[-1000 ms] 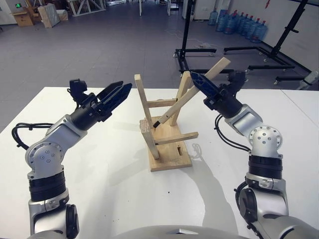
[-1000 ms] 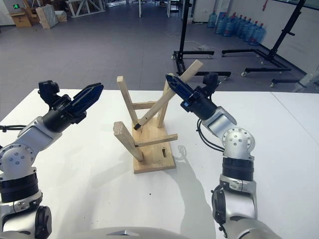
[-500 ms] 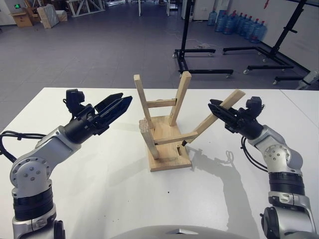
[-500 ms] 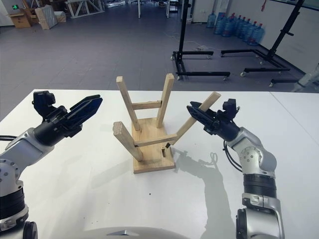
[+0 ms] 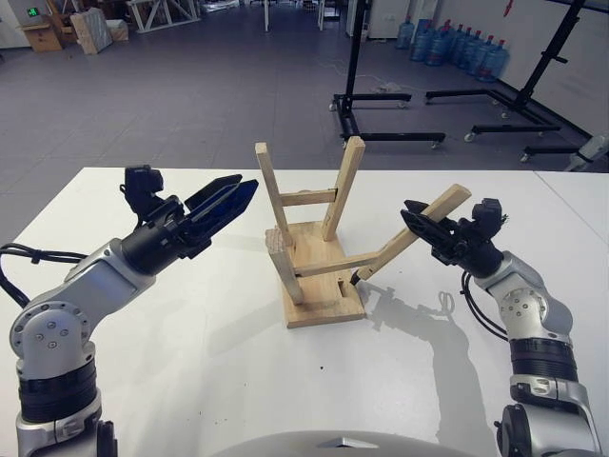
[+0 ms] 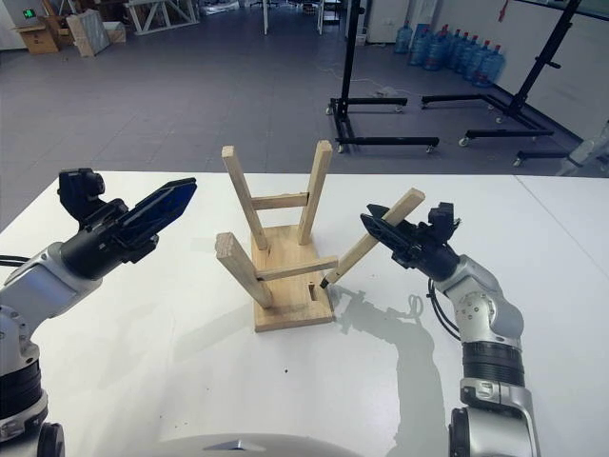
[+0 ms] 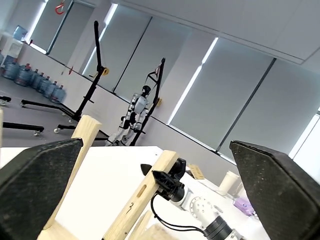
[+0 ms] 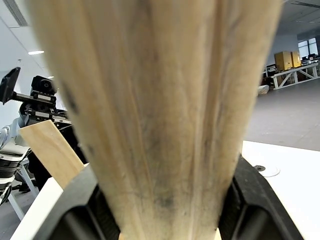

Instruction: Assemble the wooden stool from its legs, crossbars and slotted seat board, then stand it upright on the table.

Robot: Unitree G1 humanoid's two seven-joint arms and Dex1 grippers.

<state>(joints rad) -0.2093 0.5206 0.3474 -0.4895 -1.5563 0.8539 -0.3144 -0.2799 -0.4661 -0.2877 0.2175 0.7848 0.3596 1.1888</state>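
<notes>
The stool lies upside down mid-table on its seat board [image 5: 326, 307]. Two long legs [image 5: 270, 195] point up, joined by a crossbar [image 5: 307, 198]. A shorter leg [image 5: 285, 268] leans at the front left, with a second crossbar [image 5: 328, 265] running from it. My right gripper [image 5: 417, 224] is shut on a loose wooden leg [image 5: 390, 249], held slanted, its dark lower tip at the board's right edge. That leg [image 8: 165, 100] sits between the fingers in the right wrist view. My left gripper [image 5: 247, 187] hovers open left of the stool, fingers [image 7: 35, 175] wide apart.
The white table [image 5: 190, 362] has free room on the front left and front right. Its far edge runs just behind the stool. A loose cable [image 5: 443, 305] hangs by my right arm. Black metal stands [image 5: 381, 105] and water bottles [image 5: 466, 48] are on the floor beyond.
My right gripper swung the held leg from above the stool down to the right, so its tip now meets the seat board's right edge. The left gripper drew back slightly to the left.
</notes>
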